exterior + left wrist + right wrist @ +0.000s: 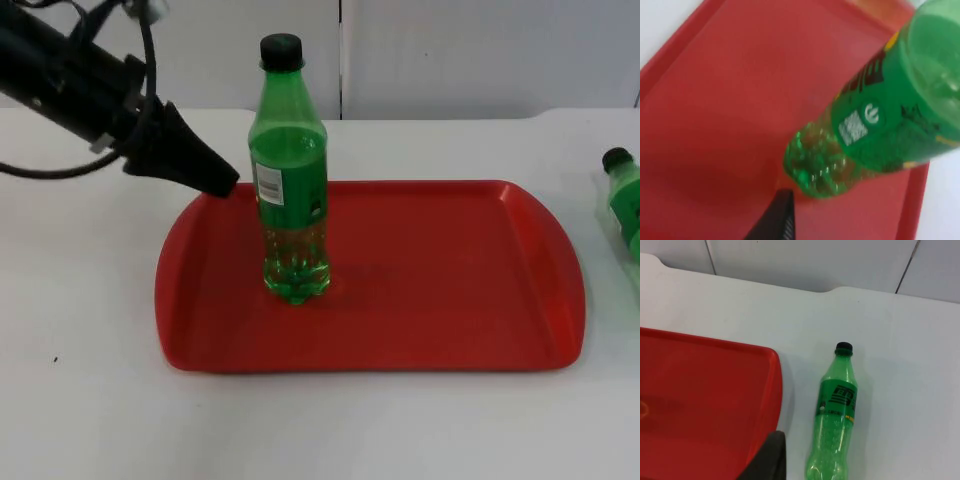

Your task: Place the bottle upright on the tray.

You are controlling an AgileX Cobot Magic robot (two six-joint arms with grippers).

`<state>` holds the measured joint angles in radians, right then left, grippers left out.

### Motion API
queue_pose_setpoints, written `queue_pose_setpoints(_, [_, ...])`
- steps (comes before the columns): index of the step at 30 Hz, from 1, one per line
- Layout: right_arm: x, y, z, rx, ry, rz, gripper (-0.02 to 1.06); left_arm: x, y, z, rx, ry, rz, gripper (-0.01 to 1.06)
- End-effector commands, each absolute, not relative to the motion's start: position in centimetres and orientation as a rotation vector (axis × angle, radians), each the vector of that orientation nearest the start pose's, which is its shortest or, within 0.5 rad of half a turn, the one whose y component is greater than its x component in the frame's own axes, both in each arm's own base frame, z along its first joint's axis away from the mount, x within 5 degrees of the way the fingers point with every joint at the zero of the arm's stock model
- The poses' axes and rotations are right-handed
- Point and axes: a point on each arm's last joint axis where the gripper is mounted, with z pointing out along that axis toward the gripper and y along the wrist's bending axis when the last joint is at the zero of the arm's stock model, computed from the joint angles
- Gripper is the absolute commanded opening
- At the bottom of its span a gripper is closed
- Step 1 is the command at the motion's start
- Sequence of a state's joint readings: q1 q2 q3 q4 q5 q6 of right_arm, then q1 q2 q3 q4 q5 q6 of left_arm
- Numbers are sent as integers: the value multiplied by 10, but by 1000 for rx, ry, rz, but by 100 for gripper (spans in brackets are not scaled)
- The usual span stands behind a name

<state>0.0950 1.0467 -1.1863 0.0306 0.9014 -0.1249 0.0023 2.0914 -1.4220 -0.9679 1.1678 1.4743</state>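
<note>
One bottle (291,190) upright on tray (450,330) — left gripper (215,178) just beside, finger state unclear; sideways brush could topple it. Second bottle (835,425) lies off tray.

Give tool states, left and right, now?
Left tool: beside the upright bottle on the tray, holding nothing; open or shut cannot be told.
Right tool: holding nothing; open or shut cannot be told.

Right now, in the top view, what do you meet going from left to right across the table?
Left hand → upright green bottle standing on the red tray → second green bottle lying on the white table at the right edge.
</note>
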Motion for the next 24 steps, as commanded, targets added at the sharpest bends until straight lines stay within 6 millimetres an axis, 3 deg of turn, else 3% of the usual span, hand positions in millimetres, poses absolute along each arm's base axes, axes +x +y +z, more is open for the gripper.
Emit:
queue_pose_setpoints(1, [200, 20, 409, -232, 2225, 15, 105, 393, -66, 183, 1187, 2268, -969, 105])
queue_pose_setpoints(11, [201, 20, 410, -231, 2212, 15, 105, 377, -57, 235, 960, 2471, -825, 105])
queue_pose_setpoints(12, [201, 20, 410, -231, 2212, 15, 105, 377, -57, 235, 960, 2471, -825, 105])
queue_pose_setpoints(17, [201, 20, 410, -228, 2212, 16, 105, 364, -54, 278, 769, 2484, -735, 105])
queue_pose_setpoints(18, [201, 20, 410, -228, 2212, 16, 105, 364, -54, 278, 769, 2484, -735, 105])
queue_pose_setpoints(21, [202, 20, 411, -225, 2207, 17, 105, 353, -49, 304, 665, 2479, -618, 105])
queue_pose_setpoints(24, [202, 20, 411, -217, 2200, 21, 105, 346, -45, 318, 589, 2468, -550, 105])
